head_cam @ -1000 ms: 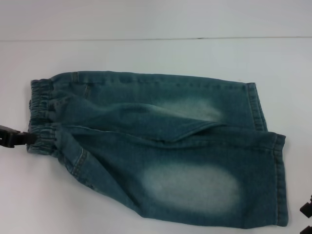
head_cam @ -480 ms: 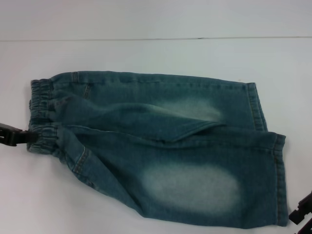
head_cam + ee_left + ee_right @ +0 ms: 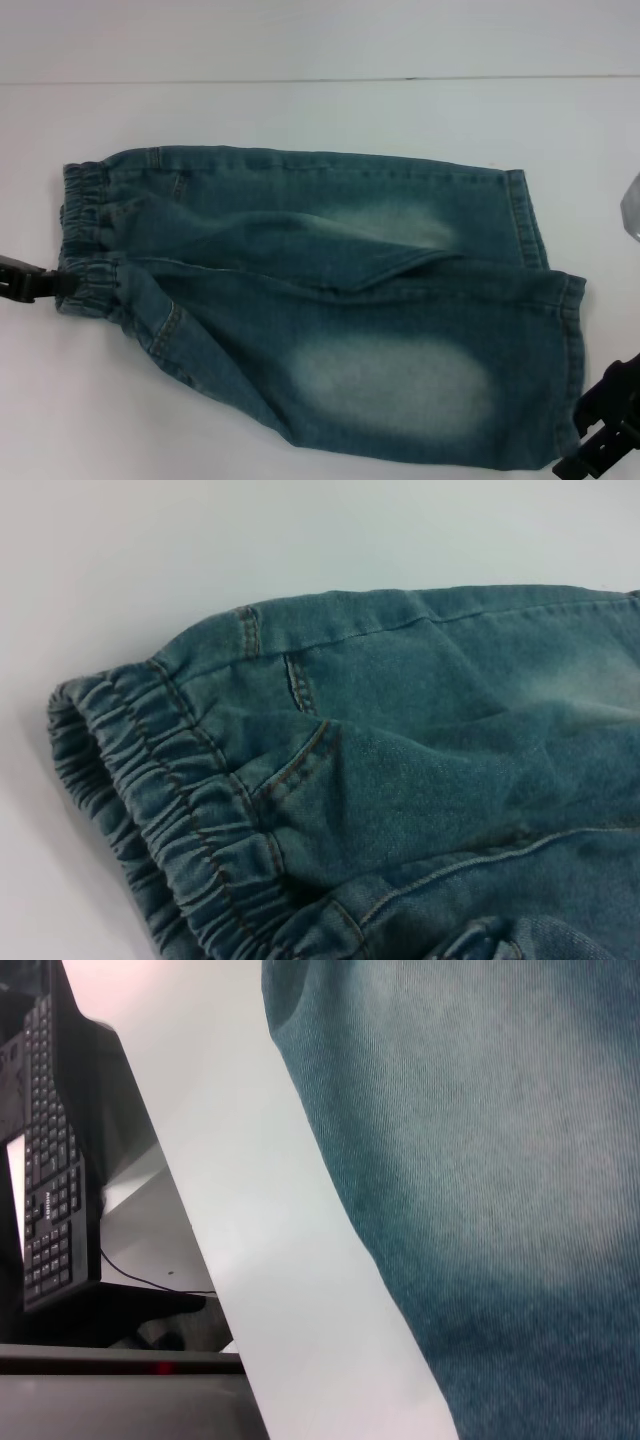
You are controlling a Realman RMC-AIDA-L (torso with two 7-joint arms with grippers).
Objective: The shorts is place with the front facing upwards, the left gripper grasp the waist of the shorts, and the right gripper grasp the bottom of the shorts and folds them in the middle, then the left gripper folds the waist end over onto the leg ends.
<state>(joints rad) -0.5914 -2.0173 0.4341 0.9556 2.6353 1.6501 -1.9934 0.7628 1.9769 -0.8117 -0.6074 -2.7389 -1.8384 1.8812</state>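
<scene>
The shorts (image 3: 330, 300) lie flat on the white table (image 3: 300, 110), front up, waist toward my left, hems toward my right. My left gripper (image 3: 50, 283) is closed on the waist of the shorts (image 3: 85, 240) at its nearer end. My right gripper (image 3: 605, 430) hangs just beside the bottom of the shorts (image 3: 572, 370), at the near leg's hem; I cannot tell how far it is open. A black keyboard (image 3: 45, 1150) lies off the table; its key legends are unreadable. No brand shows on the denim.
</scene>
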